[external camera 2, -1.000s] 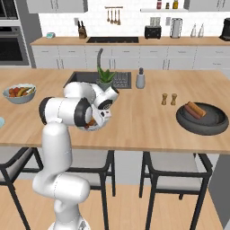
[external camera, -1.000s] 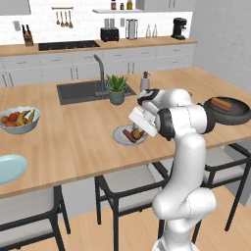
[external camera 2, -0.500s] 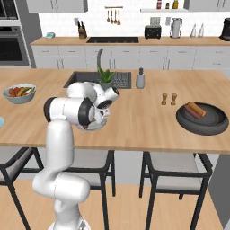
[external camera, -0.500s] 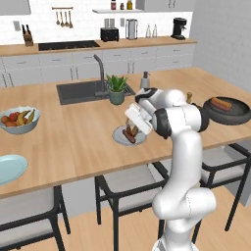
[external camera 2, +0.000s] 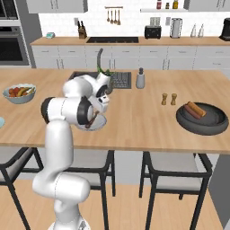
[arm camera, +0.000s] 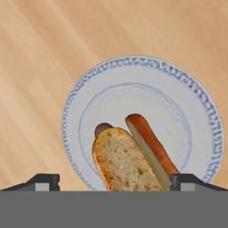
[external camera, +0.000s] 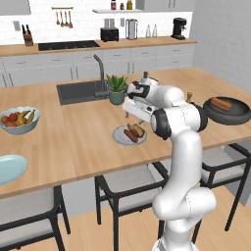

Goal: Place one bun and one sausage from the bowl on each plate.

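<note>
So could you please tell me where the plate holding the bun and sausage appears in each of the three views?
Left base view: the plate lies mid-frame on the wooden counter, just left of the arm.
Right base view: the plate peeks out left of centre, partly hidden behind the arm's wrist and gripper.
Hand view: the plate sits centre frame, bun and sausage at its lower part.
Shared landmark: the potted plant by the sink, in both base views.
</note>
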